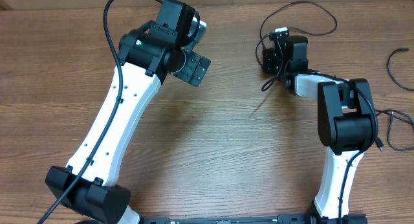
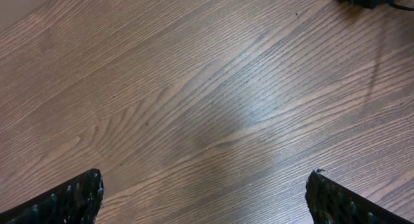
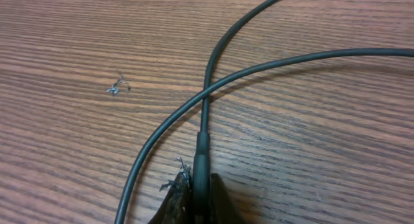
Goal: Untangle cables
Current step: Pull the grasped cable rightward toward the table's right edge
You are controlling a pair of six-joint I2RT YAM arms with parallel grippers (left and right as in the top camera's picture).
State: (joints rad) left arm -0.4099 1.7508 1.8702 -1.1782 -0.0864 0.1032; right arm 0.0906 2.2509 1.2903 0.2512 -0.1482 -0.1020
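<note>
The right gripper [image 3: 197, 199] was clenched on a cable [image 3: 208, 72] at its stiff end, and that cable was crossed by another stretch of itself just beyond the grip. The pulling-apart step was judged in hand: the held end would need to be drawn clear of that crossing. Well away from that gripper, the left gripper [image 2: 207, 201] was held wide open over bare table [image 2: 194, 88].

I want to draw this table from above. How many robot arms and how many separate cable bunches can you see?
Arms: 2
Cable bunches: 3
Total: 5
</note>
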